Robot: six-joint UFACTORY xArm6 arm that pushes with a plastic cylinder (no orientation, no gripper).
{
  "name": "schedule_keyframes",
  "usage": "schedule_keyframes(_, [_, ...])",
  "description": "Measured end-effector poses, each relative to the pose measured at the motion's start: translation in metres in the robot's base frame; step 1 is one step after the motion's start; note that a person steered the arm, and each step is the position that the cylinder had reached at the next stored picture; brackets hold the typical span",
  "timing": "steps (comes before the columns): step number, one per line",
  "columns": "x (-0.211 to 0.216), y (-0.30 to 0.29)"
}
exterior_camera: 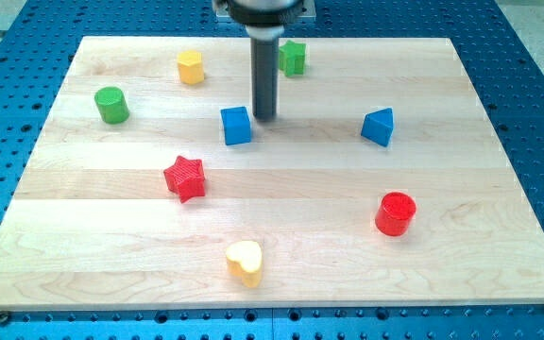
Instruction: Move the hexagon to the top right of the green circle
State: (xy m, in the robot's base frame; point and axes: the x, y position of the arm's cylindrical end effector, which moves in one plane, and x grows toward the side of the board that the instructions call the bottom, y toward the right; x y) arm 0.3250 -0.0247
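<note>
Tip beside the blue cube, hexagon up-left.
My tip [264, 117] holds nothing, standing just right of the blue cube [237, 126]; the yellow hexagon [191, 67] lies up-left of it, the green circle [112, 104] farther left, a green block [293, 58] just above-right.

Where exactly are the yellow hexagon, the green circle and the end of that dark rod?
yellow hexagon [191, 67], camera view, on its top face.
green circle [111, 103], camera view, on its front side wall.
my tip [264, 117], camera view, at the rod's very end, just right of the blue cube [236, 126].
</note>
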Motion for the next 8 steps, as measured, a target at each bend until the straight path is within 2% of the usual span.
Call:
schedule_keyframes(1, [-0.026, -0.065])
schedule_keyframes(2, [-0.085, -0.057])
schedule_keyframes(3, [-0.072, -0.114])
schedule_keyframes(4, [-0.015, -0.102])
schedule_keyframes(5, [-0.079, -0.120])
schedule_keyframes(8, [-0.079, -0.157])
